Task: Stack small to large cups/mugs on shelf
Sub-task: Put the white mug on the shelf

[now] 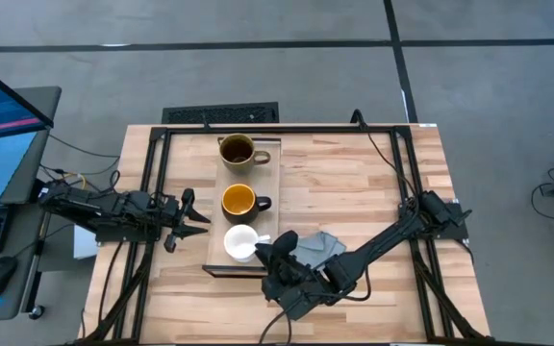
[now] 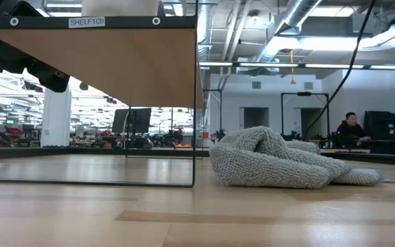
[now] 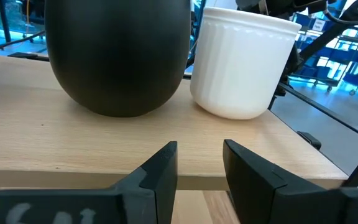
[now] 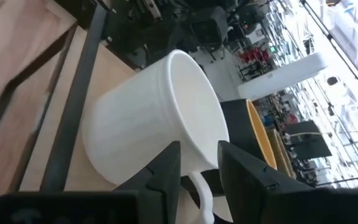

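shelf held three mugs in a row: brown-olive mug far end, black mug middle, white mug near end | right gripper part open around white mug's handle | left gripper beside shelf, fingers slightly apart, empty | grey cloth on table

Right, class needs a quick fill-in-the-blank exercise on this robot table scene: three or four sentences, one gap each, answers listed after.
1. On the shelf, the mug standing between the brown-olive mug and the small white mug is black outside and ______ inside.
2. The grey cloth lies on the tabletop, beside the ______ gripper.
3. The handle of the white mug sits between the fingers of the ______ gripper.
4. The number of mugs on the shelf is ______.

Missing words: yellow-orange; right; right; three
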You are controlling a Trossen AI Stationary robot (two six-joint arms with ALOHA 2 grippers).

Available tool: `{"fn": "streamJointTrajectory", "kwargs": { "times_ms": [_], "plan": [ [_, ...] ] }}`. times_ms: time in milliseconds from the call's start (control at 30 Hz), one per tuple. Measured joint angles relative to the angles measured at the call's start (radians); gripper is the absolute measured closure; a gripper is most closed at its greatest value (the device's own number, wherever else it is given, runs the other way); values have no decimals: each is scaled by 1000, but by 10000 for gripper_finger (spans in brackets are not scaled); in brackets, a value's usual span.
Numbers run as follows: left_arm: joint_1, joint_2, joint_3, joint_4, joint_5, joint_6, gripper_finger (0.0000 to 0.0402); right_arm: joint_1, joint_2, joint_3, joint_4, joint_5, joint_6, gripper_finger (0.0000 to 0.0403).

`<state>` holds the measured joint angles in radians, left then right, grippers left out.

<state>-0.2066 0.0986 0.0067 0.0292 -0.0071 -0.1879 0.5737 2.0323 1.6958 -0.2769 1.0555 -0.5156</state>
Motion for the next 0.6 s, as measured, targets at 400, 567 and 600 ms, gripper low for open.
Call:
{"fn": "streamJointTrajectory", "kwargs": {
  "times_ms": [400,567,600],
  "plan": [
    [0,0,0,0,0,-2,282,-7,0,0,32,-41,-14,274],
    [0,0,0,0,1,-9,282,-7,0,0,33,-42,-16,274],
    [0,0,0,0,1,-9,282,-7,0,0,36,-43,-16,274]
  ]
}}
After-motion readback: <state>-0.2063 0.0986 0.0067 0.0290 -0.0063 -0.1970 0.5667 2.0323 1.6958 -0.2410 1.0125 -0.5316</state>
